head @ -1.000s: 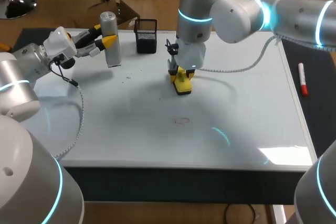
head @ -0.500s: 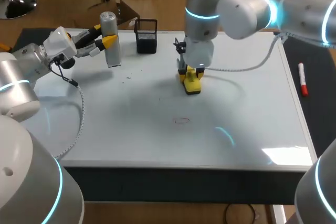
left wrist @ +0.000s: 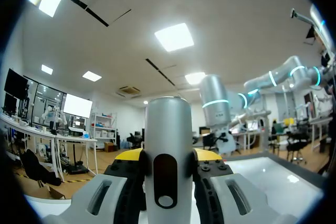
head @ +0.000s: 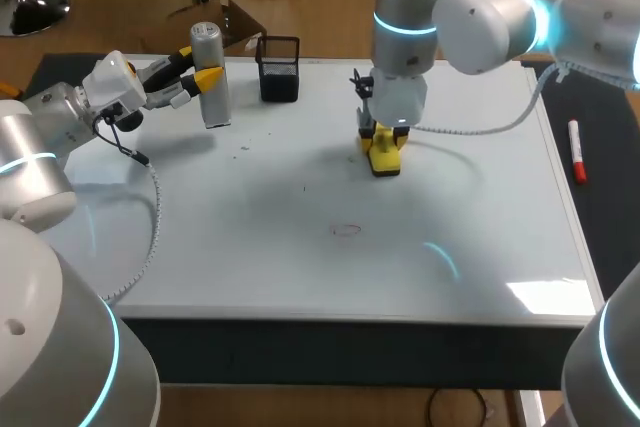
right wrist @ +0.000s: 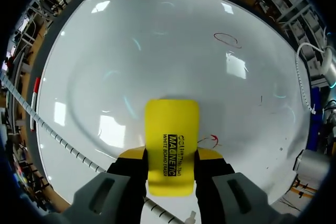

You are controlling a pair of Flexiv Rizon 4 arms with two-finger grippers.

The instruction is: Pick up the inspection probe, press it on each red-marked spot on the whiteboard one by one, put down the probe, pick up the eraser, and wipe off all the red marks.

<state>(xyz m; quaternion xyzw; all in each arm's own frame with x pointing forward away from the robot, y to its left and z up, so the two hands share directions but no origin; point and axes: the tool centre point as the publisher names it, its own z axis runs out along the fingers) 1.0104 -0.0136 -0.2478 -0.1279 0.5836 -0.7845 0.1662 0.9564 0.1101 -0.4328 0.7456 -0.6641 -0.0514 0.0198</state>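
Wiping was judged under way — the eraser [head: 385,159] was clamped in the right gripper [head: 385,143], the probe [head: 213,102] in the left gripper [head: 205,76] — with red marks [head: 345,230] left uncleared on the whiteboard [head: 480,247].

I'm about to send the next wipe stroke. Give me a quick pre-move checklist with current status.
1. Grip: right pincer holds eraser from both sides: ok.
2. Contact: eraser flat on whiteboard: cannot tell.
3. Marks cleared: not ok; red oval and small red stroke beside the eraser show.
4. Wipe path: probe stands off at the far corner in left pincer: ok.
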